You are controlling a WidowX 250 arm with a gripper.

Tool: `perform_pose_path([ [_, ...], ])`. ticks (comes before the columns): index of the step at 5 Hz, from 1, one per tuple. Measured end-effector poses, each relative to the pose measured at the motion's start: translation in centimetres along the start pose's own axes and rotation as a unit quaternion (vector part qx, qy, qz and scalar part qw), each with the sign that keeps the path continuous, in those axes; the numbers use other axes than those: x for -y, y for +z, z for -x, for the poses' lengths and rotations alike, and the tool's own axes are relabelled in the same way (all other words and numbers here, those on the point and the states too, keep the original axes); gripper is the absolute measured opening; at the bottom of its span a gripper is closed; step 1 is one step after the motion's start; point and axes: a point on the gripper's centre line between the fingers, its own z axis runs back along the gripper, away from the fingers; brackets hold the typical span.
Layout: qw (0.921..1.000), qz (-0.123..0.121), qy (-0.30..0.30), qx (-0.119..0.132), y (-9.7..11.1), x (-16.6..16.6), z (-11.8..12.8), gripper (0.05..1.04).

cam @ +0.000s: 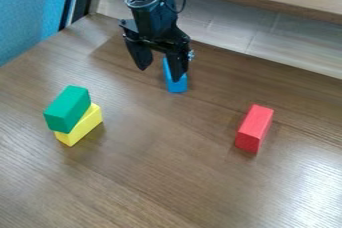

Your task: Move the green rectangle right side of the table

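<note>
Green block [67, 108], 1, on 1 yellow block [83, 126], plus 1 red block [254, 128], 1 blue block [178, 86] and 1 spread claw [159, 73]

The brown wood-grain surface [153, 167] carries three rectangular blocks directly on it, set well apart. A yellow block [85, 125] lies toward the view's left, a red block [255, 128] toward the right, and a blue block [177, 86], partly hidden, near the surface's back edge, between them.
</note>
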Motion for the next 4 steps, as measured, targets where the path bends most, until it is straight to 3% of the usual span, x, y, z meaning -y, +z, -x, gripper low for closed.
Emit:
perform_pose_path([
  [2,0.9997,0.005,0.008,-0.025,-1.0,-0.4,1.2,1.000],
  [4,0.9994,0.003,0.018,-0.028,-0.4,-0.9,2.0,1.000],
])
